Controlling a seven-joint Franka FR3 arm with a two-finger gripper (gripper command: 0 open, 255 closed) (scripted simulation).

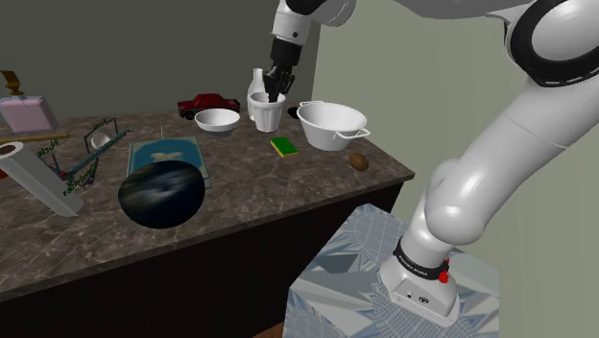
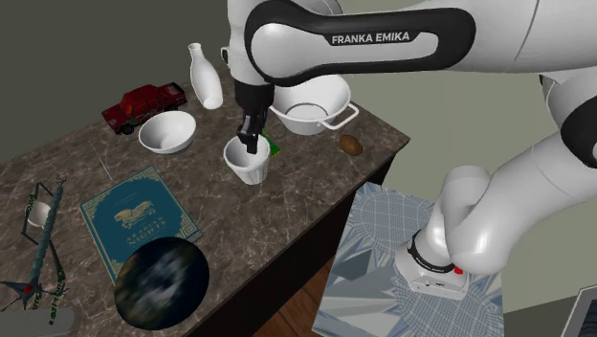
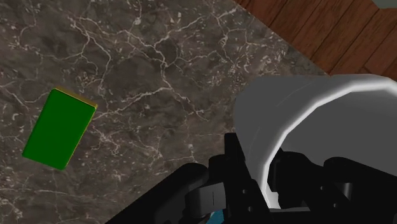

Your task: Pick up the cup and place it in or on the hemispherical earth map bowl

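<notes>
Claw (image 2: 252, 144) with cup (image 2: 247, 168) over marbled counter (image 2: 239, 225)

You are facing a counter (image 1: 278, 192) whose dark brown stone top is veined with thin white lines and evenly lit, with a soft sheen. Below that top, the counter's front (image 1: 173, 278) is a plain, very dark panel. Behind the counter stands a dull grey-olive wall (image 1: 115, 48). Past the counter's end, a paler grey-green wall (image 1: 413, 86) meets the first at a straight vertical corner. Beyond the counter's edge lies a floor (image 3: 331, 32) of reddish-brown wooden planks laid side by side, with dark seams between them.
</notes>
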